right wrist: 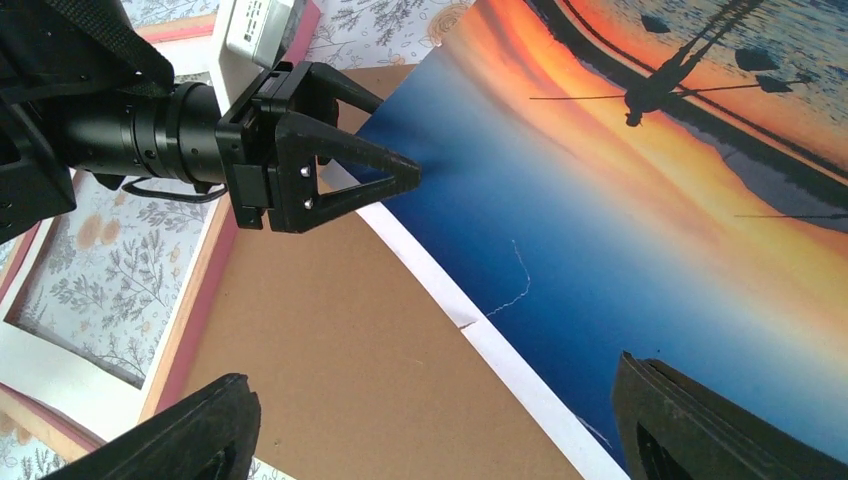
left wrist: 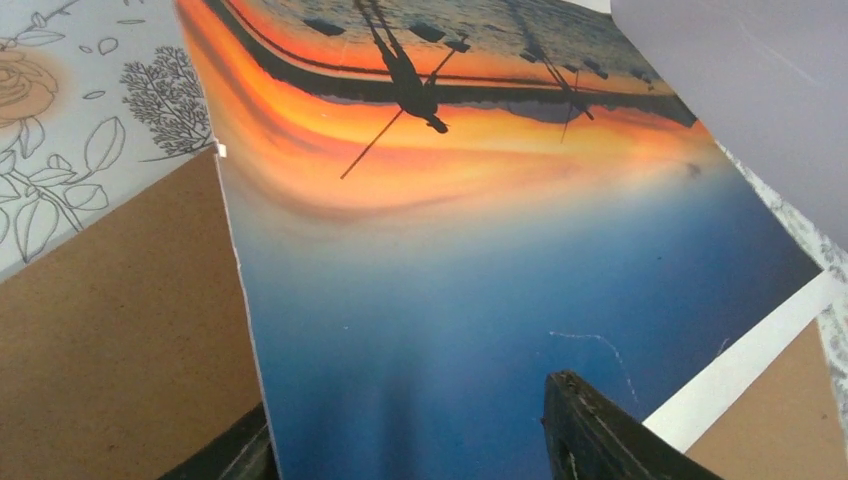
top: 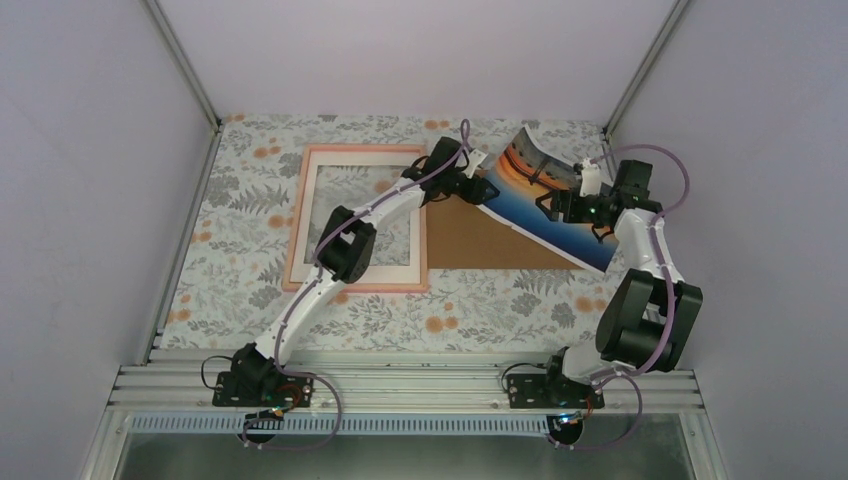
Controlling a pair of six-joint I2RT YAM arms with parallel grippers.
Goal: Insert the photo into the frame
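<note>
The left gripper stood at the left corner of the photo, one finger above the print and one below. The sheet was not yet clamped. The right gripper hovered over the print with jaws spread wide, grasping nothing. The photo lay tilted across the brown backing board, long axis running from far centre to near right, far end curled upward. It showed an orange sunset under a blue sky with dark silhouettes. The pink frame lay flat on the worktop, left of both grippers. The left arm was nearer to it.
</note>
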